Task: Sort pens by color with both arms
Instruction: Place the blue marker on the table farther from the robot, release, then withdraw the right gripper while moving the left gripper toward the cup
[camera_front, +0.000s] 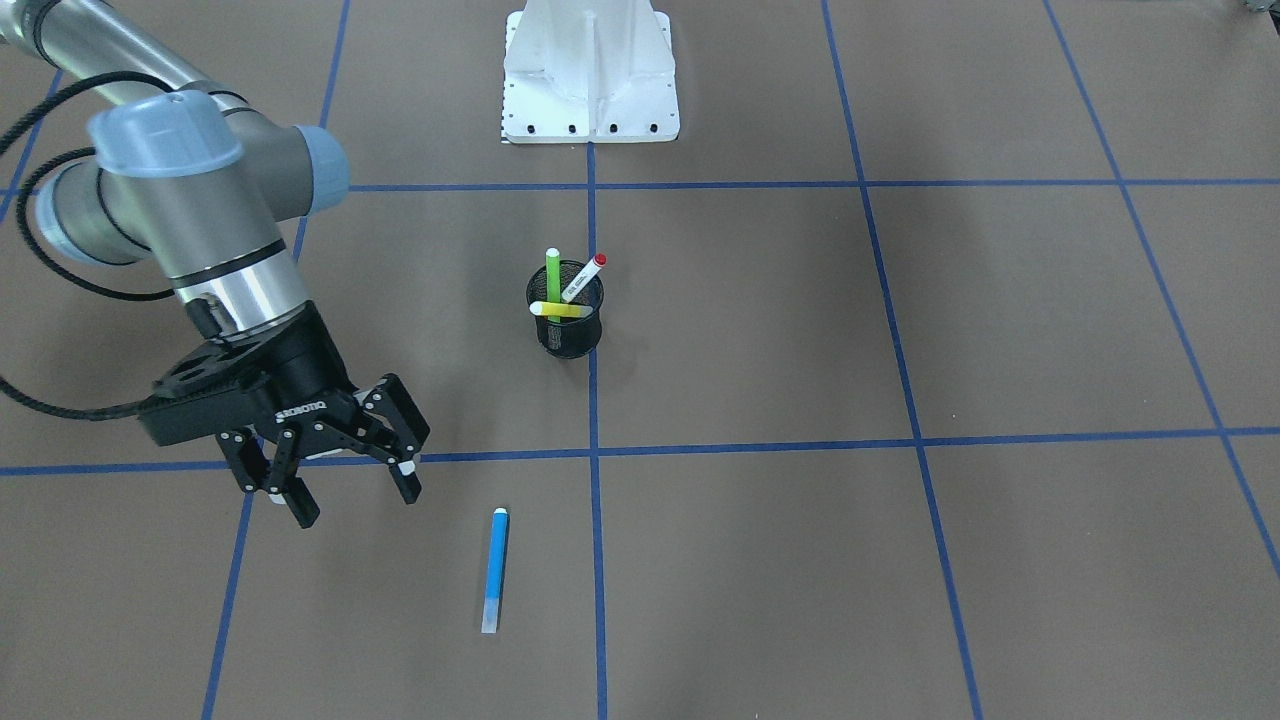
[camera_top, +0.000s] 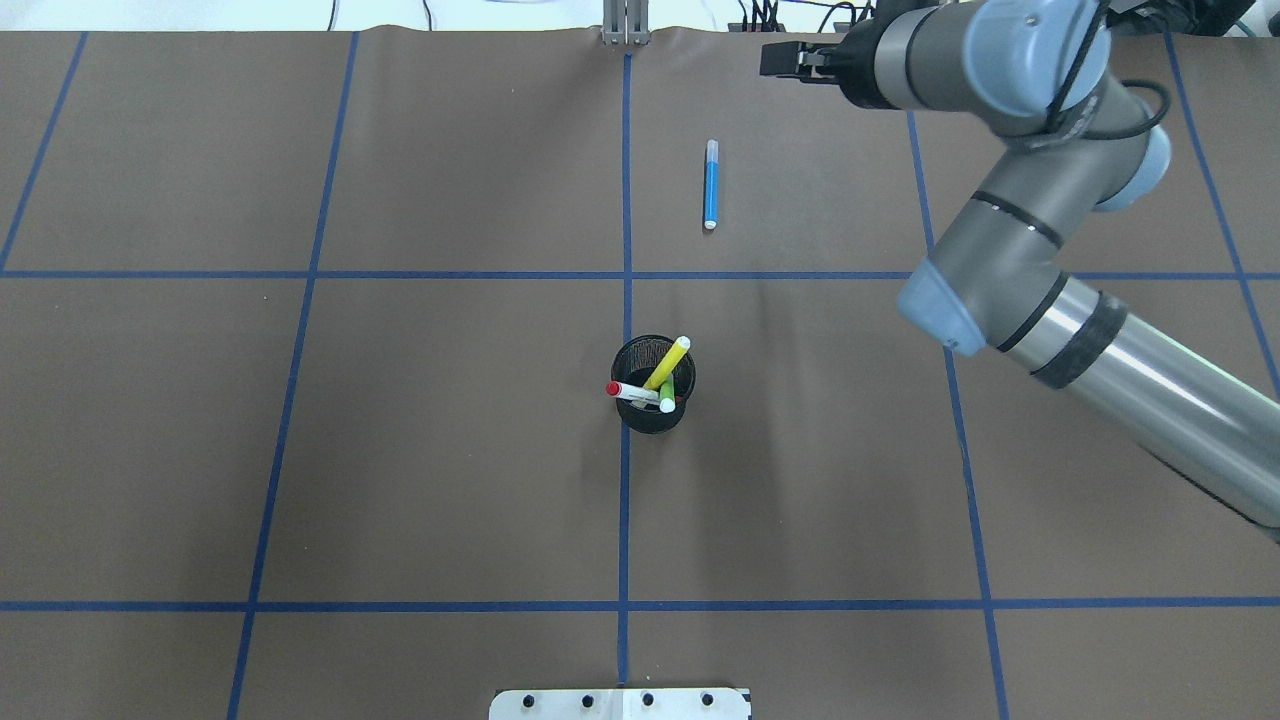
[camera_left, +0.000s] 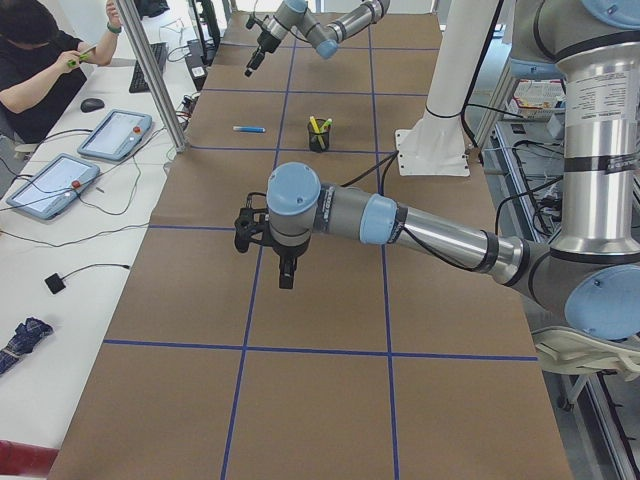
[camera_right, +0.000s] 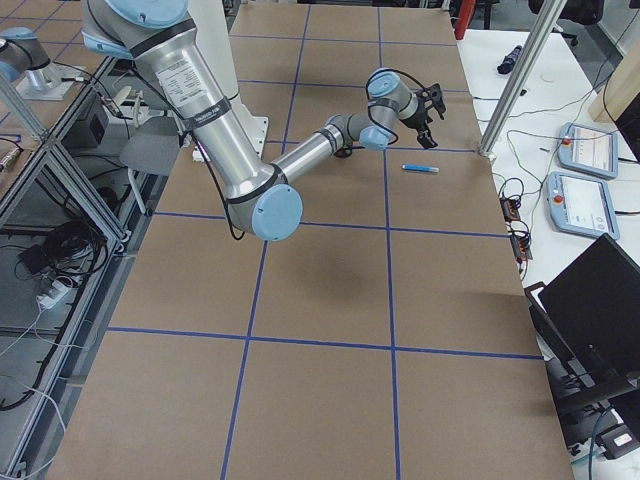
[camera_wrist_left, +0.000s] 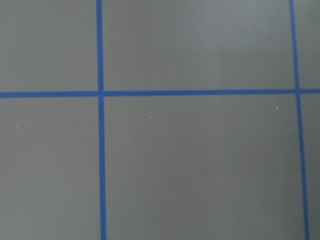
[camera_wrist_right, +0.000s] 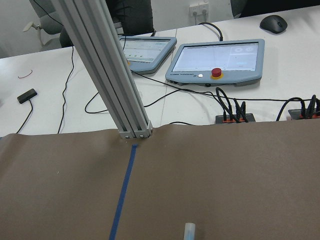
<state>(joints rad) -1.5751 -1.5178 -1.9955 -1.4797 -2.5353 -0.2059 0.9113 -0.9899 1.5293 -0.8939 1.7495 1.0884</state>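
Seen from overhead, a black mesh cup (camera_top: 652, 412) stands near the middle of the table (camera_top: 400, 450). Three pens lean inside it: a green pen (camera_front: 553, 275), a yellow pen (camera_top: 668, 362) and a white pen (camera_top: 632, 391) with a red cap. A blue pen (camera_top: 711, 184) lies flat between 12 and 1 o'clock from the cup, well apart. The right gripper (camera_front: 357, 503) hovers near the blue pen, at its 1 o'clock, fingers spread wide and empty. The left gripper (camera_left: 285, 275) hangs above the table; its finger state cannot be told.

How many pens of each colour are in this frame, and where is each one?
blue pen: 1, lying on the table
green pen: 1, in the mesh cup
yellow pen: 1, in the cup
white pen with red cap: 1, in the cup
Total: 4
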